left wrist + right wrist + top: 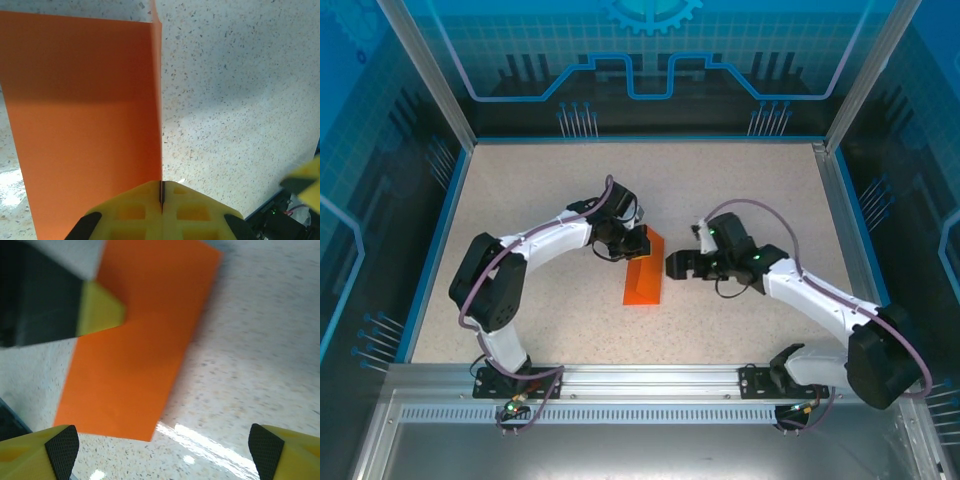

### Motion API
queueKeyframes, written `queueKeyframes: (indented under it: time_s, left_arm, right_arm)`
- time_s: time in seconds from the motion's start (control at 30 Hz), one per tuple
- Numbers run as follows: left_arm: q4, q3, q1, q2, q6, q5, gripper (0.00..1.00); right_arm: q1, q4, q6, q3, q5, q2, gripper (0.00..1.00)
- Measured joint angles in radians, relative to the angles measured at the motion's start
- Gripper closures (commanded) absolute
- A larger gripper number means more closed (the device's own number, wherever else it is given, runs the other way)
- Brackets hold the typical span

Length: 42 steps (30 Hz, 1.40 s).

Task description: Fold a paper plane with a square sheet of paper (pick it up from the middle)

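- step in hand, as i judge it: an early fold. the paper (pixel 643 280) lies at the centre of the top view as a long narrow rectangle, doubled over and not yet a pointed dart.
- the left gripper (pixel 633 243) sits at the paper's upper end in the top view. in the left wrist view its fingers (pixel 135 212) are pressed together at bottom centre, with the paper's edge nipped in the seam between them. the sheet covers the left half of that frame, and one thin edge stands up along the middle.
- the right gripper (pixel 672 265) is just right of the paper in the top view, near it but apart. in the right wrist view its fingers (pixel 57 452) stand wide at the two bottom corners, holding nothing, with bare table (pixel 250 365) between them. the paper lies toward the upper left there, with the left gripper's yellow tip over it.
- next move, by my reading: the right gripper comes in on the free side to press or turn the next crease while the left pins the end. that calls for a low, flat approach so the thin sheet neither slides nor buckles.
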Motion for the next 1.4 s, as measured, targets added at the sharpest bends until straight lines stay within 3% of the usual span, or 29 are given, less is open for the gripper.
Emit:
queueKeyframes:
  time_s: [0.13,0.2,0.53,0.8,1.1,1.4]
  left_arm:
    - [0.005,-0.007,0.0,0.014,-0.017,-0.001,0.96]
    - [0.006,-0.009,0.0,0.018,-0.018,-0.001,0.96]
    - [0.006,-0.01,0.0,0.027,-0.019,-0.004,0.96]
    - [0.006,-0.01,0.0,0.027,-0.019,-0.004,0.96]
    - [0.006,-0.01,0.0,0.027,-0.019,-0.004,0.96]
    - [0.006,-0.01,0.0,0.027,-0.026,-0.004,0.95]
  right_arm:
    - [0.169,0.072,-0.063,0.002,0.081,0.002,0.08]
    - [0.212,0.059,-0.081,0.021,0.11,0.024,0.19]
    - [0.472,0.007,-0.111,0.139,0.408,0.219,0.31]
    - [0.531,-0.013,-0.097,0.161,0.572,0.294,0.32]
    - [0.584,-0.013,-0.066,0.188,0.699,0.367,0.49]
    - [0.584,-0.015,-0.054,0.2,0.732,0.375,0.65]
